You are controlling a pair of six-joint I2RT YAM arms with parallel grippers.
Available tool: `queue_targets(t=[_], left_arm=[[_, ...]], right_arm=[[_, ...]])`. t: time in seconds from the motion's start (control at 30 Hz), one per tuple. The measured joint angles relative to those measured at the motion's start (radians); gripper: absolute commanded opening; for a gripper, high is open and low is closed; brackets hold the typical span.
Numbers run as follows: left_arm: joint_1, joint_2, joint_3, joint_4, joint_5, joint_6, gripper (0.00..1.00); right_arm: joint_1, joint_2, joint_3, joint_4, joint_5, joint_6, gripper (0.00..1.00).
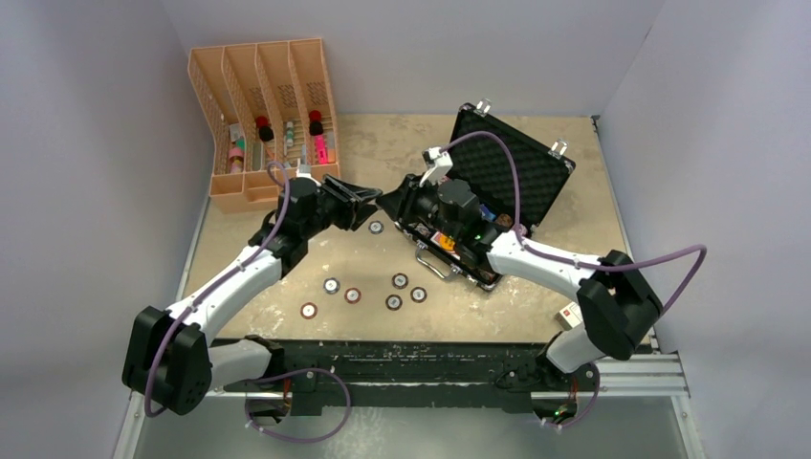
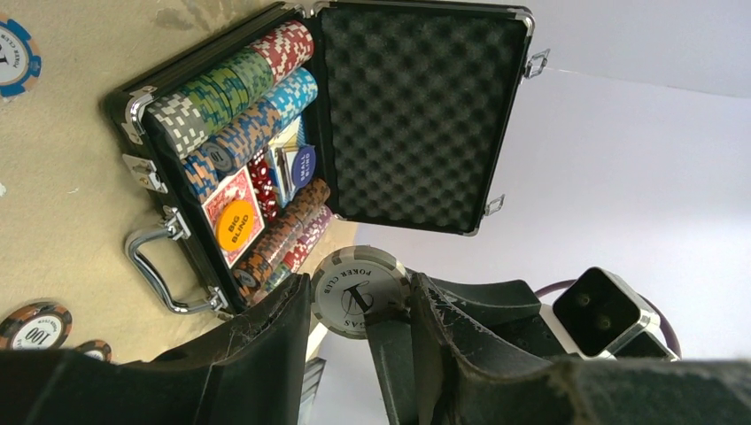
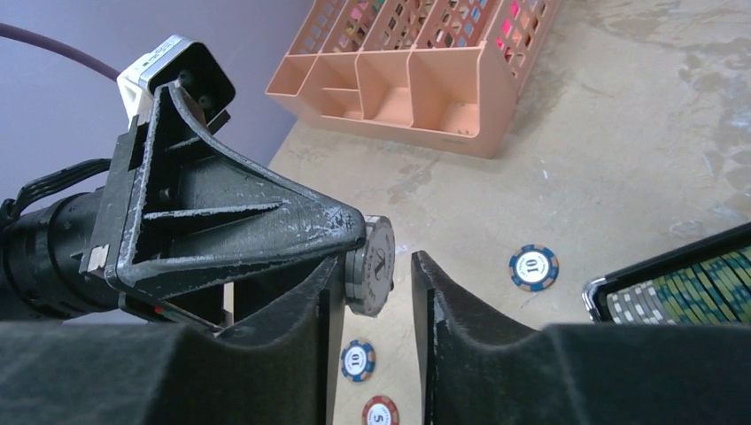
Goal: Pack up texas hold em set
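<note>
While the left end effector [image 2: 360, 305] clamps a grey poker chip [image 2: 354, 285], the right end effector [image 3: 374, 266] straddles it. Its jaws stand partly open.

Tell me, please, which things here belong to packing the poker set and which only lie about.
Belong to the job: open black briefcase with its chip rows; grey chip held in the air; loose chips.
Only lying about: orange rack; bottles in it; small white box.
</note>
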Motion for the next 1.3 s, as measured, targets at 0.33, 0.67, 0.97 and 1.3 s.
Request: queue_targets(t=[0.33, 0.67, 0.97, 1.3], left_arm=[[0.006, -0.020, -0.001, 0.000, -0.009, -0.001, 0.55], [0.005, -0.121, 0.150, -0.305, -0.255, 0.319, 0.67], [0.006, -0.362, 0.178, -0.491, -0.592, 0.634, 0.66], [0.006, -0.338, 0.159, -0.505, -0.688, 0.761, 0.65]], right_arm=[[-0.005, 0.031, 0.044, -0.003, -0.061, -0.036, 0.00], [-0.016, -0.087, 0.010, -0.151, -0.050, -0.219, 0.00], [-0.057, -0.037, 0.021, -0.283, -0.017, -0.418, 0.00], [-0.057, 0.211, 0.182, -0.362, -0.003, -0.549, 0.00]])
